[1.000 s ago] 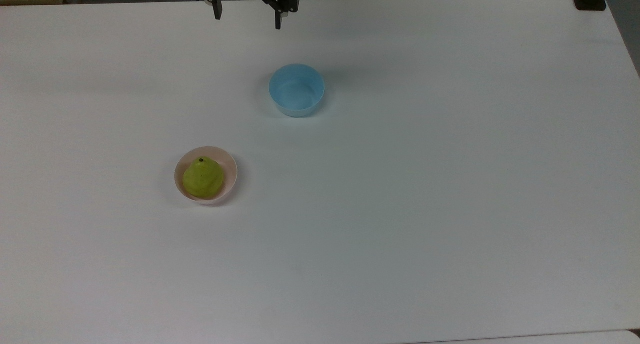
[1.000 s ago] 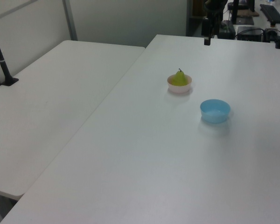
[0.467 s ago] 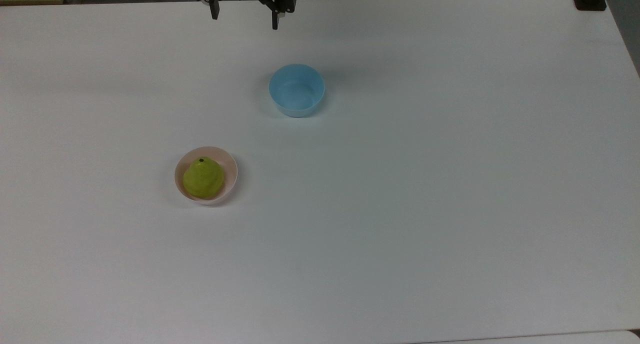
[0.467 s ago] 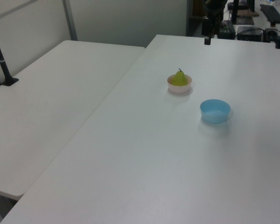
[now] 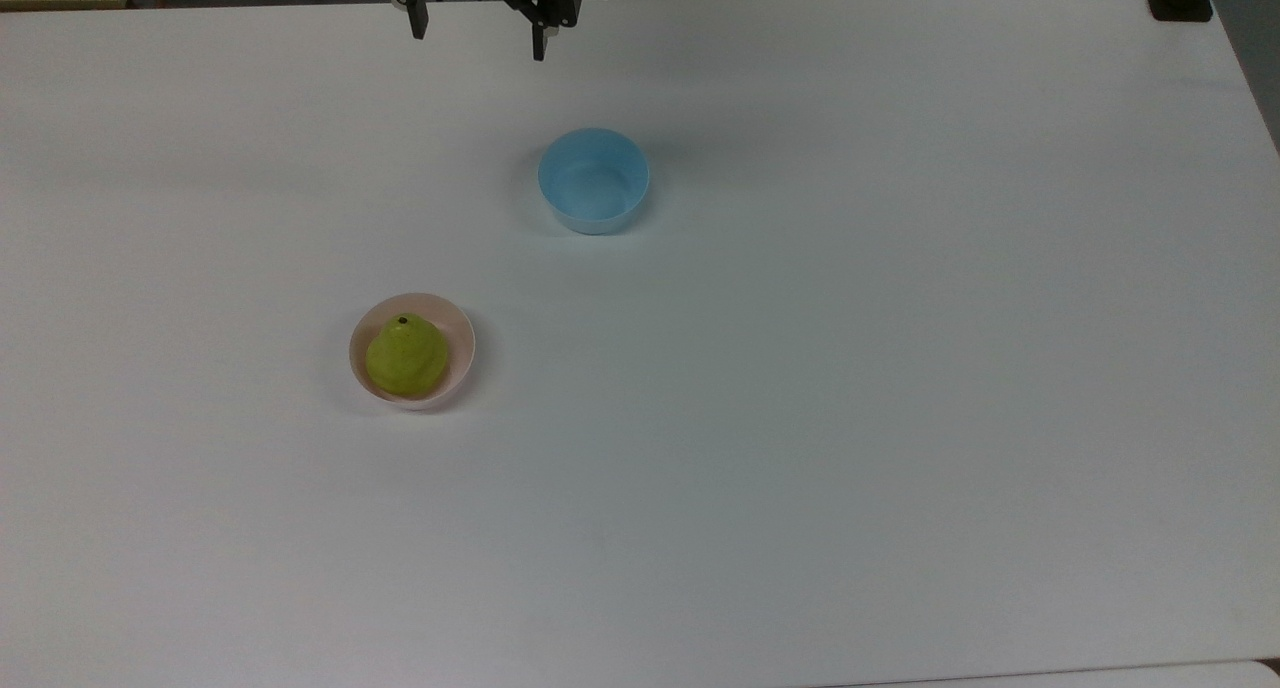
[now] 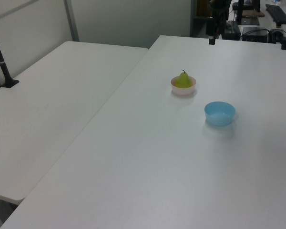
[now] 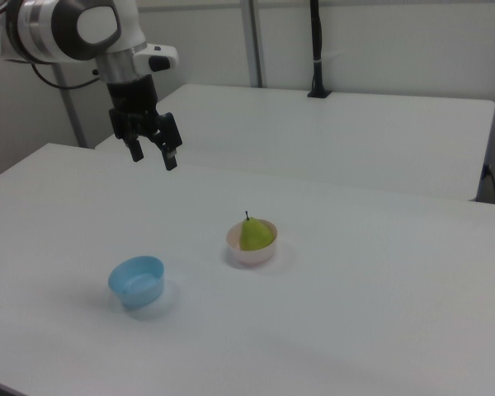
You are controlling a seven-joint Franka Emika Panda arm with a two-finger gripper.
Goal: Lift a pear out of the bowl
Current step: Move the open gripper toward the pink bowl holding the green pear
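Yellow-green pear [image 5: 407, 356] sits upright in the pink bowl [image 5: 456, 330]; right view shows its stem. Gripper [image 7: 153, 153] hangs spread wide, well apart from the bowl, bare table [image 5: 850, 388] between.

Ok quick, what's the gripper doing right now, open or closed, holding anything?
Gripper: open, fingers spread apart, holding nothing, up in the air away from the pear in the pink bowl.

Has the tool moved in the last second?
Yes. The tool has slid toward the top view's left, away from the blue bowl.
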